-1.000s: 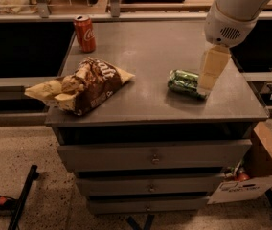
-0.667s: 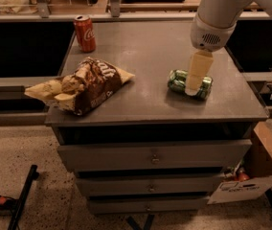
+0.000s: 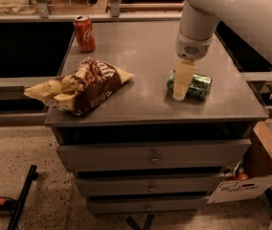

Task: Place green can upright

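Lying sideways, green can [image 3: 199,86] w/ end effector [image 3: 179,95] overlapping one end; grip state can't tell.

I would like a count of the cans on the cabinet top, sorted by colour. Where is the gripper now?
Red can: 1, standing upright
Green can: 1, lying on its side
Total: 2 cans
The gripper points down at the left end of the green can.
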`<state>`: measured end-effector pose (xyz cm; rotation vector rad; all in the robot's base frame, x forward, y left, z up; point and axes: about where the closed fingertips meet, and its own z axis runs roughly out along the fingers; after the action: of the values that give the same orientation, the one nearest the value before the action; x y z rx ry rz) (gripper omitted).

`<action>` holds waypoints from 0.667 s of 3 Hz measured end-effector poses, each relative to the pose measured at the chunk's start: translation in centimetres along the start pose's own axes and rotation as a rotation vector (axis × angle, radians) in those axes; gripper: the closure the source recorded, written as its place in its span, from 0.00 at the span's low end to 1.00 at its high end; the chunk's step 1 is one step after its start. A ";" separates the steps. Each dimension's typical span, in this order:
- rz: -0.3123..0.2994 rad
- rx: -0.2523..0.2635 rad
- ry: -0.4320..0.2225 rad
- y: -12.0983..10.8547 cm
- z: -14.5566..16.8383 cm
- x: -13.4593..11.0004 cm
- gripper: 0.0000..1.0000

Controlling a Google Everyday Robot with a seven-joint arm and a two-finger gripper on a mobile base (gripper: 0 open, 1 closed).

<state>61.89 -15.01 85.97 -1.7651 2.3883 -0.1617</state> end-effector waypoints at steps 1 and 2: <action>0.016 -0.018 0.018 -0.1 1.8 -0.2 0.00; 0.023 -0.039 0.015 0.0 3.1 -0.4 0.18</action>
<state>62.59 -14.53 82.95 -1.7578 2.4373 -0.1269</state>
